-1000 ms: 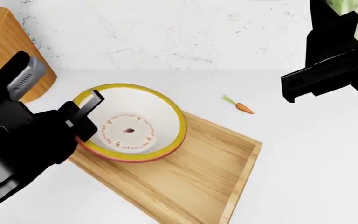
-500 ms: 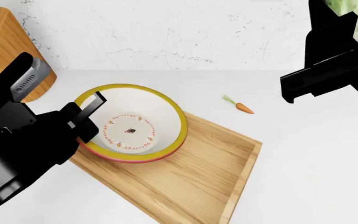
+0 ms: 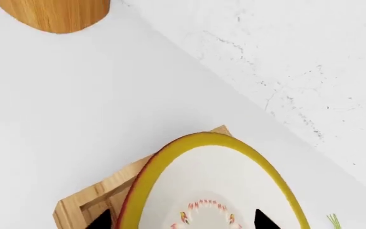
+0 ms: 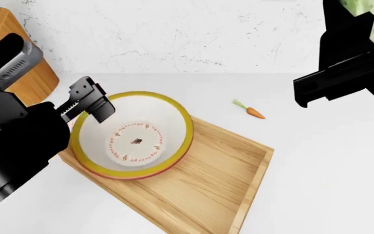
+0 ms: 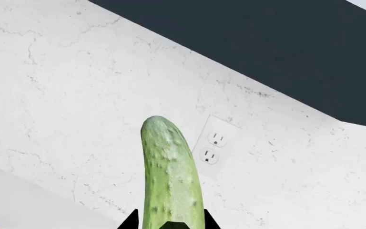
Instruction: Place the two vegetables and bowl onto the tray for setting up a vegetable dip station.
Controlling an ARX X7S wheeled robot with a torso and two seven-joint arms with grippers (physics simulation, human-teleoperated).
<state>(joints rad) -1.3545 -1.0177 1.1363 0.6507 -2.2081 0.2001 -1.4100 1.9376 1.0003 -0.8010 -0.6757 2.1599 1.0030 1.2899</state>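
Note:
The bowl (image 4: 132, 134), white inside with a yellow rim, rests on the left end of the wooden tray (image 4: 219, 180) and overhangs its far corner. My left gripper (image 4: 88, 103) hovers open over the bowl's left rim. In the left wrist view its fingertips (image 3: 100, 221) stand wide apart, one outside the bowl (image 3: 215, 186) and one over its inside. High at the right, my right gripper (image 5: 167, 222) is shut on the bumpy green cucumber (image 5: 168, 171), which also shows in the head view as the cucumber (image 4: 364, 10). The small carrot (image 4: 254, 113) lies on the counter behind the tray.
A tall wooden knife block (image 4: 8, 53) stands at the back left, close to my left arm. The white counter meets a marbled wall (image 4: 174, 34) behind. A wall socket (image 5: 213, 148) shows in the right wrist view.
My left gripper has let go of the bowl's rim, opened and risen toward the back. The bowl has settled slightly to the left. The right arm with the cucumber has not moved.

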